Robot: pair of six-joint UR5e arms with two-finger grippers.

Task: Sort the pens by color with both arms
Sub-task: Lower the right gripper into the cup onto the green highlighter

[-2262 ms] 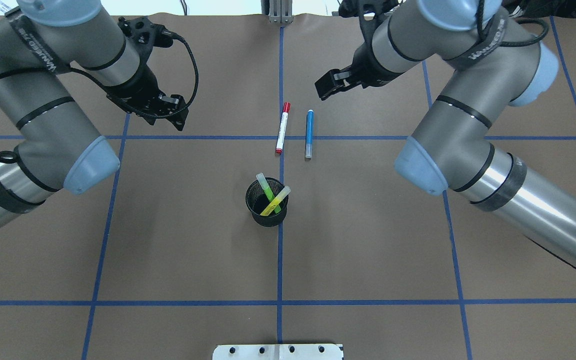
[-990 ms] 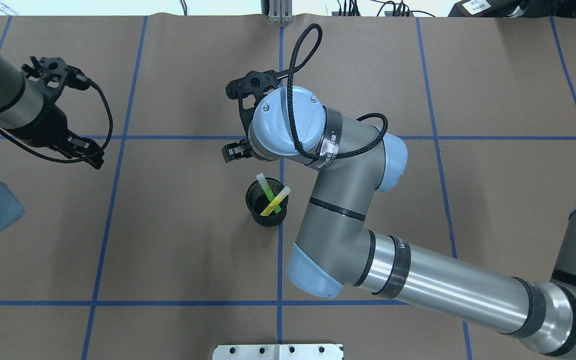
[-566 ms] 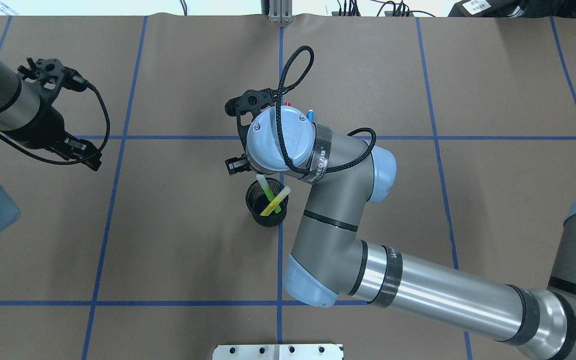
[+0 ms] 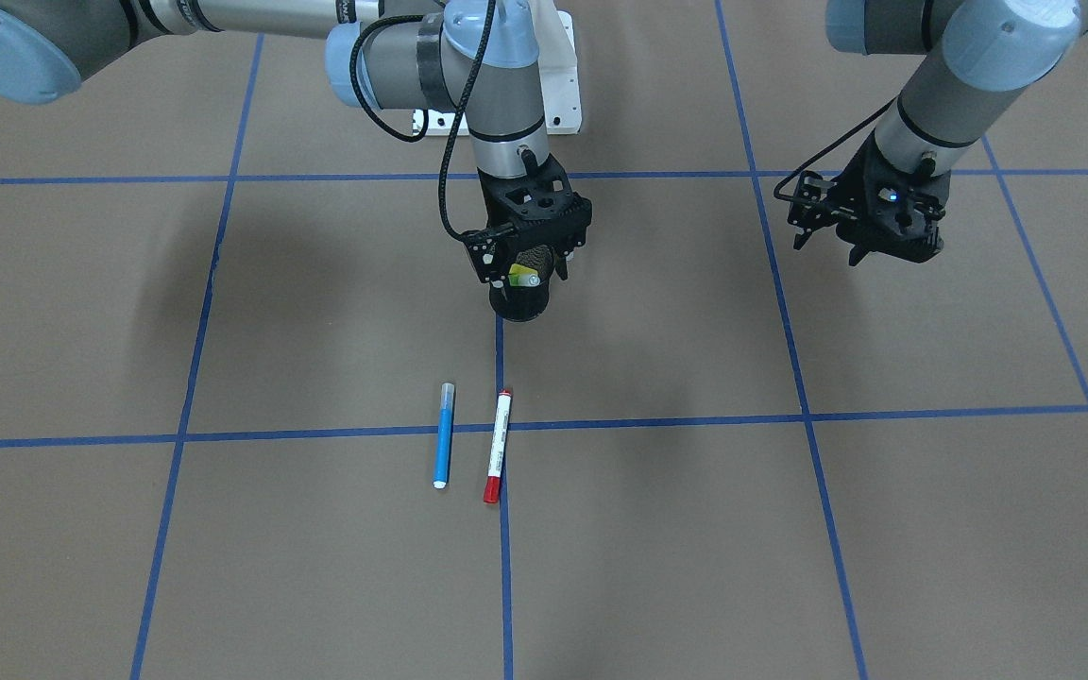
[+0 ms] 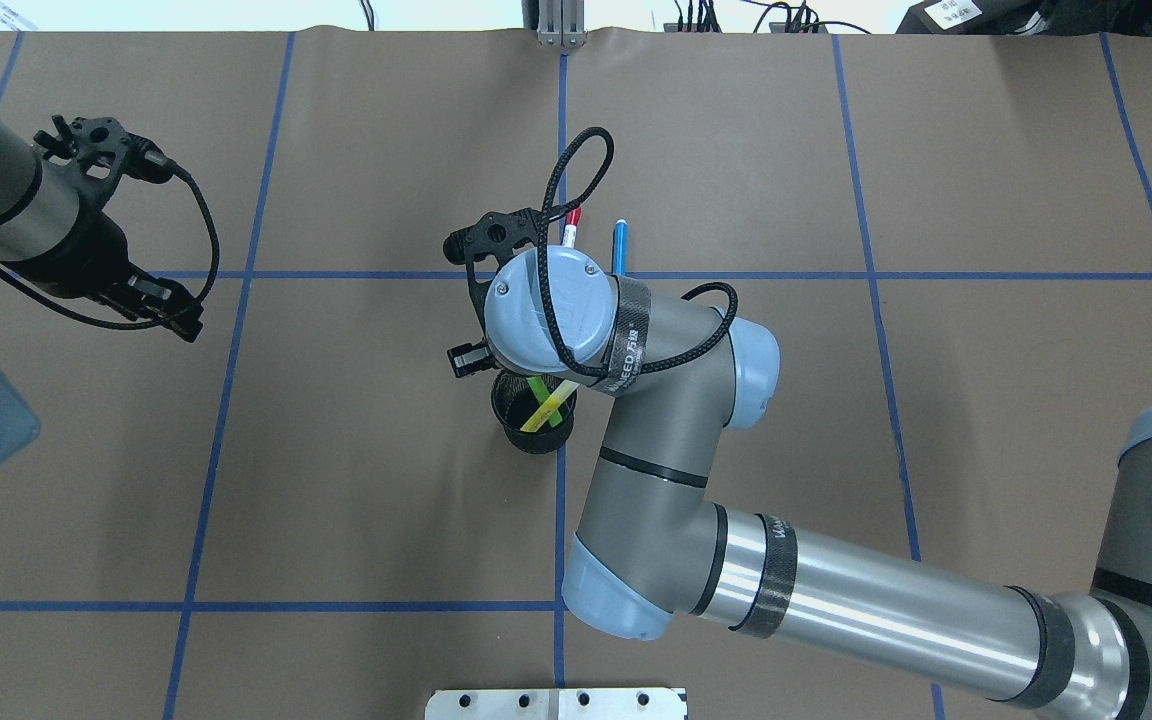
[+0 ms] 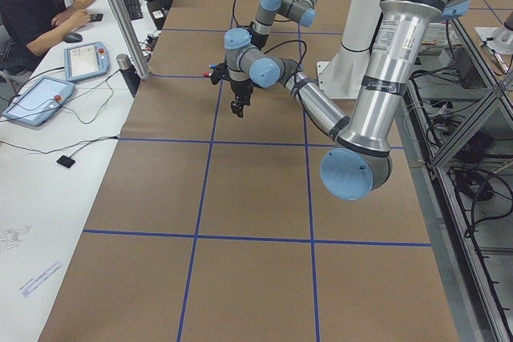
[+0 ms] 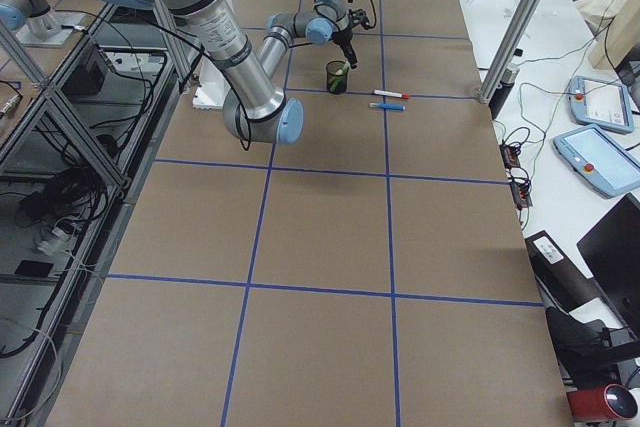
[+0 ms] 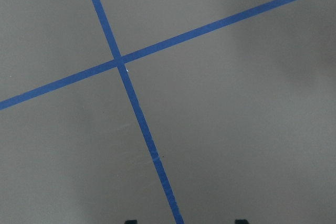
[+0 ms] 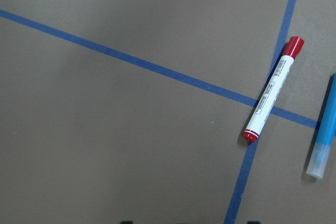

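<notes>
Fingers stand apart on the right end effector (image 4: 524, 265), black mesh cup (image 4: 518, 305) directly below it. The left end effector (image 4: 886, 253) is likewise spread.

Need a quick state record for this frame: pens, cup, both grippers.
blue pen: flat on table, beside the red-capped pen, not touching
white pen with red cap: flat, lying on a blue tape line
green pen: in black mesh cup
yellow pen: in same cup, crossing the green one
right gripper: open, just above the cup
left gripper: open, over bare table, away from all pens
</notes>
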